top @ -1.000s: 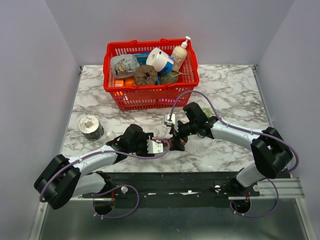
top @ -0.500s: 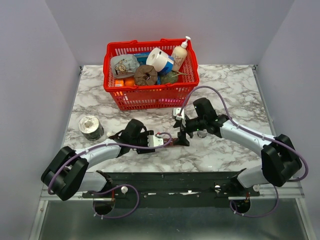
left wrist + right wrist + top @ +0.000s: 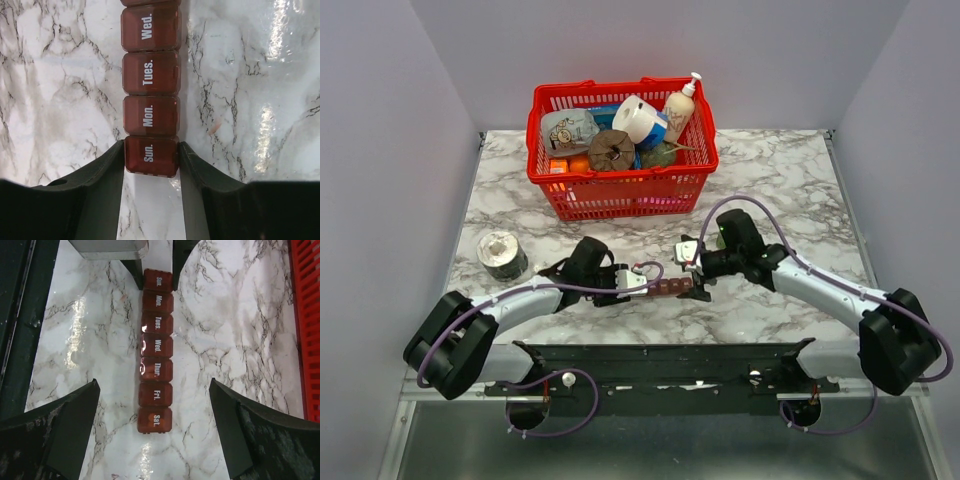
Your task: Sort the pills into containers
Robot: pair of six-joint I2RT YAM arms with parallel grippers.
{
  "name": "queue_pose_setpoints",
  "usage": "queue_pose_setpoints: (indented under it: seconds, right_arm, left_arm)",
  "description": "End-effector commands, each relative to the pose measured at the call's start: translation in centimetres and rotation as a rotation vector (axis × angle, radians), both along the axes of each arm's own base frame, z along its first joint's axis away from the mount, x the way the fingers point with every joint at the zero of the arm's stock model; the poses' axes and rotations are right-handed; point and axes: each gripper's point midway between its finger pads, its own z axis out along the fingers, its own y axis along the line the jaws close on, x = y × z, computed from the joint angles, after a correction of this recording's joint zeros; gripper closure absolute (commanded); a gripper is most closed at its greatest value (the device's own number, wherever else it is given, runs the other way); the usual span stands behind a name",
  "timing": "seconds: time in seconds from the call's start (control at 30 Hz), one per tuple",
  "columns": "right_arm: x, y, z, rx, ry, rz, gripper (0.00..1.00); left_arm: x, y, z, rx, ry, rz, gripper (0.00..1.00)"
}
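Seven containers (image 3: 156,351) in a strip; left end effector (image 3: 151,150) pinches the Sun. end, right end effector (image 3: 154,385) stands spread.

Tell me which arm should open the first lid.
Right. The left jaws are shut on the Sun. end of the containers, pinning the strip; the right jaws stand wide open and empty on either side of its Sat. end, so that arm is probably freer to lift lids.

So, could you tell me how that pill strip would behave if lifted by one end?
Probably stiff: the pill strip looks like one straight bar. Likely light, being thin plastic. Held at its Sun end by the left pincer, it may pivot on the glossy table.
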Motion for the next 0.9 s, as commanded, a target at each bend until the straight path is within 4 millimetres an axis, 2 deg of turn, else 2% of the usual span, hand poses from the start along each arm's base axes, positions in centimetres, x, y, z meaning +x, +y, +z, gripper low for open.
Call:
queue_pose_setpoints:
  seconds: [0.0,0.1,0.13,0.33,0.53,0.87]
  right_arm:
    - [-0.6,1.2,0.4,0.029,0.001,0.079,0.00]
    - [-1.1,2.5,0.4,0.039,0.109,0.075,0.00]
    - [-1.0,2.7,-0.1,0.022,0.134,0.067,0.00]
    - [-0.9,3.5,-0.4,-0.017,0.237,0.040,0.00]
    - [-1.7,4.0,-1.1,-0.041,0.376,0.043,0.00]
    - [-1.0,4.6,-1.9,-0.098,0.328,0.020,0.02]
  left_arm:
    - [-1.4,-1.1,0.9,-0.063,0.094,-0.019,0.80]
    - [-1.6,-1.4,1.5,-0.087,0.116,-0.004,0.83]
    - [-1.6,-1.5,1.7,-0.099,0.128,0.009,0.83]
    - [-1.5,-1.7,3.1,-0.130,0.103,0.012,0.87]
    - [-1.5,-1.8,4.8,-0.176,0.056,0.017,0.89]
    - [-1.9,-2.0,6.2,-0.215,0.052,0.014,0.89]
